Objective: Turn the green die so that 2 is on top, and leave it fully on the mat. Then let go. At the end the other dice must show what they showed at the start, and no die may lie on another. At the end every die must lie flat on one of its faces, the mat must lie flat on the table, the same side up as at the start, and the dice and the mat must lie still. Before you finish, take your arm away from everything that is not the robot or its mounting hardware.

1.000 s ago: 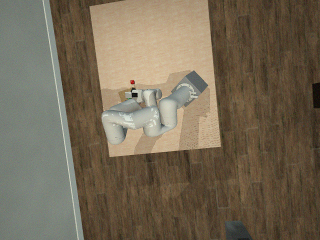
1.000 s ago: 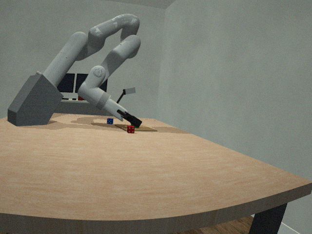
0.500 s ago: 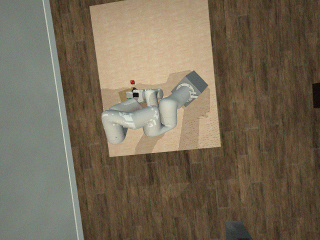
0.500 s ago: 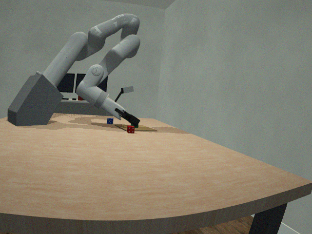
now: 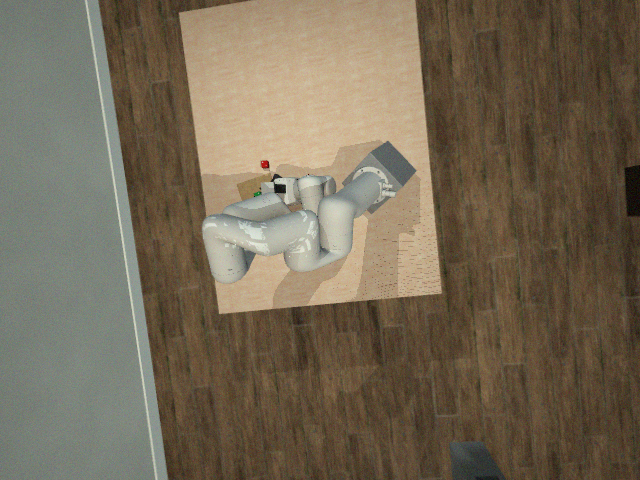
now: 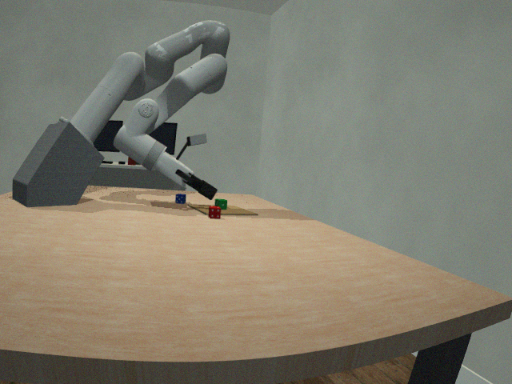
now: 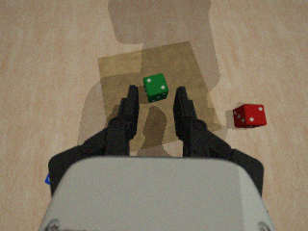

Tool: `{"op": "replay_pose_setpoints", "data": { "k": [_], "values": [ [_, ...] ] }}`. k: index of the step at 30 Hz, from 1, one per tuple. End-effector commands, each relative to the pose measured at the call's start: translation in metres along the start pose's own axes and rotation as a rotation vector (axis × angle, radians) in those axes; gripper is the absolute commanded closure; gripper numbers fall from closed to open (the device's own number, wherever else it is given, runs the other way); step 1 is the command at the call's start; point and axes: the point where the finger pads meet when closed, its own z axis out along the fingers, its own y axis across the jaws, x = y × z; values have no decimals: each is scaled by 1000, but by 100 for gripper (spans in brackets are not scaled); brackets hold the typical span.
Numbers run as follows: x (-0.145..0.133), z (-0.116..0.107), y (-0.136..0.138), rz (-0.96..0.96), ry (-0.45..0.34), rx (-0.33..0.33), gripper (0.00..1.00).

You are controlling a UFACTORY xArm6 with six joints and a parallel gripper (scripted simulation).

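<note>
Can see the green die [image 5: 257, 194] [image 6: 221, 203] [image 7: 156, 88] on the mat [image 5: 248, 187] [image 6: 242, 212] [image 7: 113, 72], well inside the edges in the wrist view. Shows two white pips on the upper face (so 2 on top), with more pips on a side face. Looks flat on the mat, not tilted.

Above it, find the gripper [image 5: 275, 179] [image 6: 210, 193] [image 7: 156, 97], slanting down from the arm [image 5: 336, 227] [image 6: 99, 103]. Stands a bit under halfway open, with nothing in its grip. Leaves a gap over the green die in the exterior view (little of that gap to be made out from the top).

Just beside the mat, on the table [image 5: 310, 103] [image 6: 206, 268] [image 7: 265, 48], see the red die [image 5: 264, 164] [image 6: 214, 212] [image 7: 249, 115]. Has two pips on its upper face and four on the side towards the exterior view. Nearer the base [image 5: 392, 160] [image 6: 54, 165], off the mat, find the blue die [image 6: 180, 198] [image 7: 47, 179] (only a corner in the wrist view, and top number too small to tell).
</note>
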Motion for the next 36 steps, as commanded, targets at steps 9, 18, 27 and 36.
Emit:
{"op": "replay_pose_setpoints", "data": {
  "k": [9,18,27,36],
  "values": [
    [10,-7,0,-1,1,1,58],
    [44,-26,0,-1,1,1,58],
    [53,-31,0,-1,1,1,58],
    [54,-29,-1,1,-21,6,58]
  ]
}}
